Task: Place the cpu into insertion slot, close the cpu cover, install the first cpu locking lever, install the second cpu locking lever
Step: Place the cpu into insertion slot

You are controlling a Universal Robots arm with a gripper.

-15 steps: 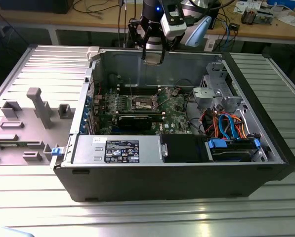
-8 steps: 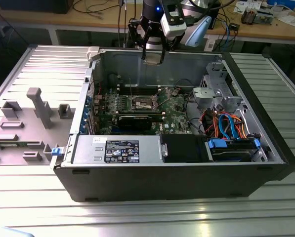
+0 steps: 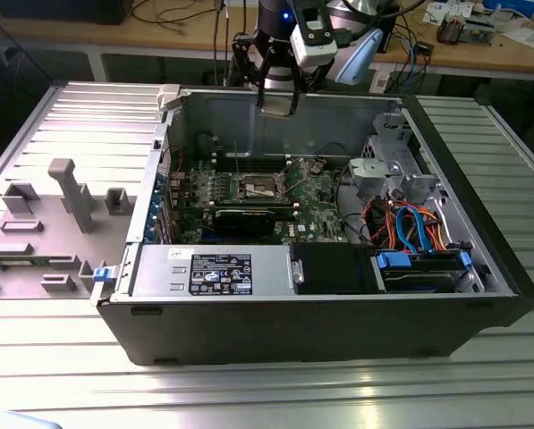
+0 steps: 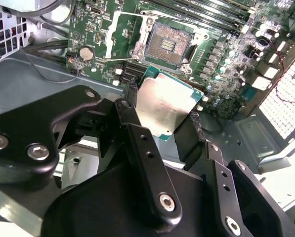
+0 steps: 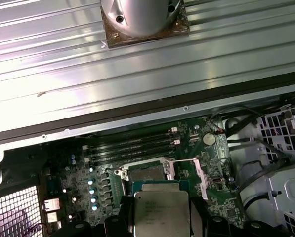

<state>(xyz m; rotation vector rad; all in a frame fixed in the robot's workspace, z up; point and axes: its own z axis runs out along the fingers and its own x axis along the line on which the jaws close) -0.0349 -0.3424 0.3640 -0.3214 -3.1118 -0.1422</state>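
We are holding the cpu [image 4: 162,101] level, metal top facing up, two opposite edges pinched by the gripper [image 4: 163,111], high above the far side of the case [image 3: 338,331], with the uncovered slot [image 4: 167,45] below.

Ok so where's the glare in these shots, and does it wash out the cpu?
First wrist view: the ribbed table glares white, the cpu is evenly lit. Second wrist view: the cpu shows a soft sheen, not washed out. Exterior view: the computer case is shadowed inside.
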